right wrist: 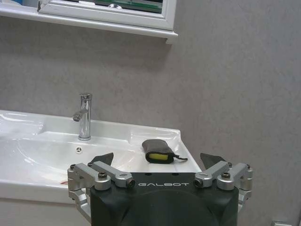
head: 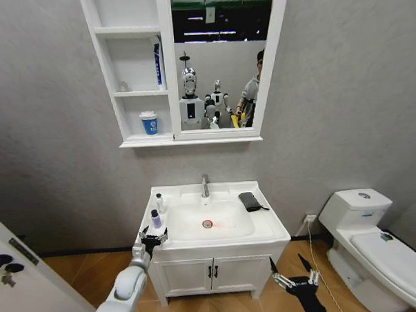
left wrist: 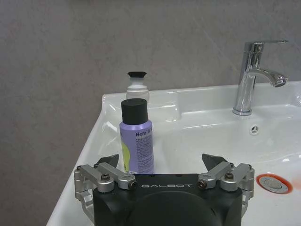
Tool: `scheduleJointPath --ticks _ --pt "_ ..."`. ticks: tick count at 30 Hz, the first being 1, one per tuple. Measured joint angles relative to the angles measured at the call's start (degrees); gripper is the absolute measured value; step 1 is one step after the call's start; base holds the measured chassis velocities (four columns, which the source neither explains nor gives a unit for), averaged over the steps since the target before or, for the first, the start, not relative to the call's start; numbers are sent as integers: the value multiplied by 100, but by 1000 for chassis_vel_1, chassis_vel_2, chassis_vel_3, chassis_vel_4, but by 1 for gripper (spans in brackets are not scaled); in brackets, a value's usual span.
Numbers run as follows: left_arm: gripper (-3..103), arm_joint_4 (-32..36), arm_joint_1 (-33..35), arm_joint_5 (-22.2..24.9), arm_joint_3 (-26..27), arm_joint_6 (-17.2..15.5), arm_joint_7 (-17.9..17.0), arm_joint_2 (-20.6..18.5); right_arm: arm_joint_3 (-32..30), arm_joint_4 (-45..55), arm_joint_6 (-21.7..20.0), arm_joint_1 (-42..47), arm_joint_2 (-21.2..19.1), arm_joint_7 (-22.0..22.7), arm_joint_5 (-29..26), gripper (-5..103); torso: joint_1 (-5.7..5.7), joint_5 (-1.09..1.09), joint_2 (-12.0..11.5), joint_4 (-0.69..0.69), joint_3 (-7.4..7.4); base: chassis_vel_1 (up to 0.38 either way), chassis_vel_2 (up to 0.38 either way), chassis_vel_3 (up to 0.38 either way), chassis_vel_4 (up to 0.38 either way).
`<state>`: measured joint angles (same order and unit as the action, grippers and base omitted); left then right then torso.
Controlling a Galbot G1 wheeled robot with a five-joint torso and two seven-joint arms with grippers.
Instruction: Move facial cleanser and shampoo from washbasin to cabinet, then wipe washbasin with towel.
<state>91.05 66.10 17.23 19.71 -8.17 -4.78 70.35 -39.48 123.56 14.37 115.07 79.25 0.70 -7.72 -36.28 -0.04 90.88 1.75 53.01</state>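
The left gripper (left wrist: 160,165), fingers spread, partly hides the purple bottle (left wrist: 136,141) on the washbasin (left wrist: 207,122). The right gripper (right wrist: 159,162) hangs open; the towel (right wrist: 159,151) is in full view.

I count two bottles on my washbasin (head: 273,226): one purple bottle (left wrist: 137,141), one white bottle (left wrist: 137,87). One towel (head: 249,201), one tap (head: 205,186), one cup (head: 148,122).

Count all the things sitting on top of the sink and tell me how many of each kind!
Bottles: 2, a purple bottle and a white bottle
Towels: 1, the dark towel
Total: 3 on the washbasin
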Motion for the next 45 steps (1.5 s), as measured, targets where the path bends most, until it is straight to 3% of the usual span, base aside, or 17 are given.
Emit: scheduleJointPath --ticks 14,19,21,23,25,27,31,38,40,44,45 --pt "97 -893 -814 33 -39 196 -54 297 -45 -22 -6 83 -26 51 -82 100 1 0 0 0 0 0 0 0 0" --pt "77 -1092 -899 30 13 298 11 324 -54 -49 -22 61 -49 78 -136 100 1 0 0 0 0 0 0 0 0" --pt "77 -1109 -902 30 19 308 33 324 -54 -52 -26 59 -51 81 -142 100 0 0 0 0 0 0 0 0 0" --pt "61 -1164 -913 30 31 333 83 325 -50 -69 -29 57 -54 92 -149 100 1 0 0 0 0 0 0 0 0" --pt "61 -1180 -913 33 31 337 94 330 -50 -70 -29 55 -55 101 -149 100 1 0 0 0 0 0 0 0 0" --pt "50 -1236 -914 40 29 360 133 343 -69 -71 -29 48 -58 127 -181 100 1 0 0 0 0 0 0 0 0" --pt "43 -1235 -920 54 42 371 144 352 -107 -70 -29 37 -86 148 -234 100 1 -1 0 0 0 0 0 0 0" --pt "43 -373 -788 504 79 104 -17 -68 -81 -72 -61 -82 -122 156 -330 100 1 0 0 0 0 0 0 0 0" --pt "43 470 -682 1067 100 -215 -231 -595 3 -109 -83 -187 -113 157 -335 100 0 -1 0 -1 0 0 0 0 0" --pt "43 1085 -664 1366 156 -441 -348 -983 41 -125 -90 -240 -98 157 -340 100 1 -1 0 -1 0 0 0 0 0" --pt "43 1557 -685 1664 214 -667 -474 -1335 53 -155 -90 -265 -97 156 -343 100 1 -1 1 -1 0 0 0 0 0"
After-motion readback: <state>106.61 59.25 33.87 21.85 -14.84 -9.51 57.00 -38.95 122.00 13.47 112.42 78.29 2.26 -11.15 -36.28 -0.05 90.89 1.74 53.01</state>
